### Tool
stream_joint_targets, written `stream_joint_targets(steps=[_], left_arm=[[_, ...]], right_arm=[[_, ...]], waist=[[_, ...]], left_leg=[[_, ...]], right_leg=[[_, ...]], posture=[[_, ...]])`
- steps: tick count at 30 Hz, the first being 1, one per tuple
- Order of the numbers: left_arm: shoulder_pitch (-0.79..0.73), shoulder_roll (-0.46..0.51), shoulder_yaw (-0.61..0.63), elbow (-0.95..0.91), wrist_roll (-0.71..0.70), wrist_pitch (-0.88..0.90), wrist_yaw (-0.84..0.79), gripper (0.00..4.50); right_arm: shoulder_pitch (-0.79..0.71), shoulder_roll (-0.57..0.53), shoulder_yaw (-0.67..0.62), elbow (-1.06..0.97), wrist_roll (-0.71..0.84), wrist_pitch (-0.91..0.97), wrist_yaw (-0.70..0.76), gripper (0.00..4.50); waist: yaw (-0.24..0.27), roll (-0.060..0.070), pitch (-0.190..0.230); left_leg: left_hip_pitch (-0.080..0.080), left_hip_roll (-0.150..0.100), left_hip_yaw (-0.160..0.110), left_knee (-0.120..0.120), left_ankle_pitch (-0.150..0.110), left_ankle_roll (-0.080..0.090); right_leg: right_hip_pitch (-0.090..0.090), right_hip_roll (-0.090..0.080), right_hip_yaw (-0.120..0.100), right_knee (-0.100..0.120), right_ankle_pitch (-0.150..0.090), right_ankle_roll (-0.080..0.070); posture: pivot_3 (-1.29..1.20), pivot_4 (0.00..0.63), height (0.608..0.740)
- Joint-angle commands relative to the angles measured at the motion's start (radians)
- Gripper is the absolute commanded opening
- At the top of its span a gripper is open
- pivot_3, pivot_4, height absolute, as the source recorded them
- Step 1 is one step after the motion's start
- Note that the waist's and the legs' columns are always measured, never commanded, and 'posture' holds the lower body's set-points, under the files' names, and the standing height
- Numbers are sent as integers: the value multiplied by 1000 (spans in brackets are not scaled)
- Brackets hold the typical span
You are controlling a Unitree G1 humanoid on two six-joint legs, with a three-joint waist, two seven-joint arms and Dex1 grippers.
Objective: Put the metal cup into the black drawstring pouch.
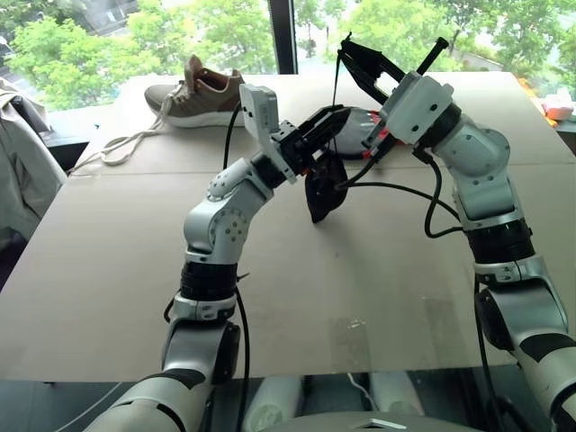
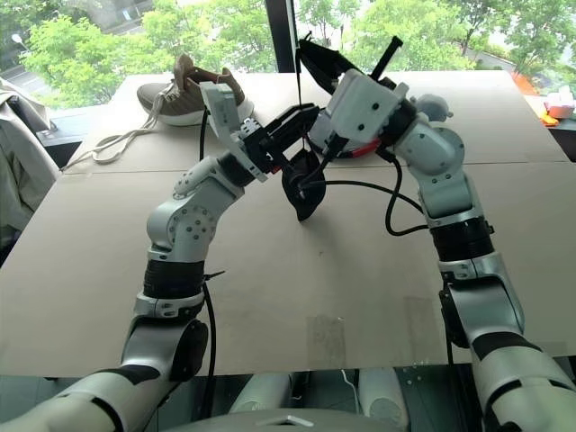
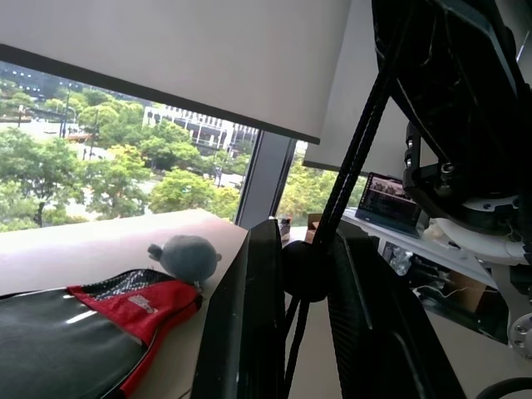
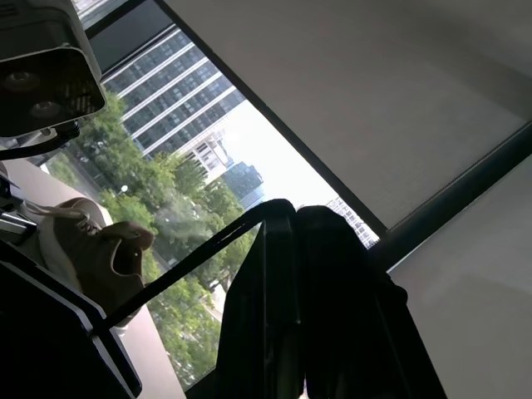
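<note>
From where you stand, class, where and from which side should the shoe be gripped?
Grip the shoe by its collar rim, from above: it stands on its sole, opening up; the loose laces give no firm hold.

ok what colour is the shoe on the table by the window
Brown upper, with a white sole and white laces; the shoe shows best in the left eye view.

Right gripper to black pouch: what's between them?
A thin drawstring cord, running from the right gripper down to the black drawstring pouch hanging below. The left gripper pinches it just above the pouch. Left eye view shows it.
</note>
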Motion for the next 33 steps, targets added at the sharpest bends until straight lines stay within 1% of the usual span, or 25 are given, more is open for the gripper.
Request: stream_joint_targets(steps=[1,5,12,16,19,21,22,25,28,33], left_arm=[[26,32,-29,-31,49,-14,-20,182],[74,67,-61,-36,81,1,-45,182],[161,129,-113,-56,121,38,-92,182],[197,149,-140,-56,161,13,-105,182],[199,132,-111,-69,105,31,-118,182],[196,125,-94,-84,68,40,-133,1224],[194,122,-88,-93,56,41,-137,1501],[199,109,-61,-121,10,62,-138,2920],[219,113,-40,-144,-13,71,-136,2920],[278,152,-12,-154,13,61,-117,2920]], right_arm=[[-63,16,-62,-33,40,16,-60,0],[-117,13,-104,-11,30,-1,-126,0],[-185,4,-166,33,-36,-64,-292,0],[-208,-5,-182,55,-51,-79,-351,0],[-208,-7,-175,64,-38,-81,-342,0],[-202,-6,-164,62,-31,-83,-329,0],[-198,-3,-159,59,-27,-83,-322,0],[-186,-1,-144,53,-16,-82,-301,0],[-179,-2,-137,49,-11,-81,-287,0],[-177,4,-132,42,9,-74,-265,0]], waist=[[-1,0,0],[0,0,0],[0,0,0],[0,0,0],[0,0,0],[0,0,0],[-1,1,0],[0,0,0],[0,1,0],[-6,1,0]], left_leg=[[0,0,0,0,0,0],[0,0,0,0,0,0],[0,0,0,0,0,0],[0,0,1,0,0,0],[0,0,1,0,0,0],[0,0,1,0,0,0],[0,0,1,0,0,0],[0,0,1,-1,0,0],[0,0,1,-1,0,0],[0,1,2,-1,0,0]], right_leg=[[0,0,0,0,0,0],[0,0,1,0,0,0],[-1,0,1,1,0,0],[-1,0,1,1,0,0],[-1,0,2,1,0,0],[-1,0,2,1,0,0],[-1,0,2,1,0,0],[-2,0,2,1,0,0],[-2,0,2,1,0,0],[-2,1,4,2,0,0]], posture=[[0,150,736],[0,150,736],[0,150,736],[0,150,736],[0,150,736],[0,150,736],[0,150,736],[0,150,736],[0,150,736],[0,150,736]])
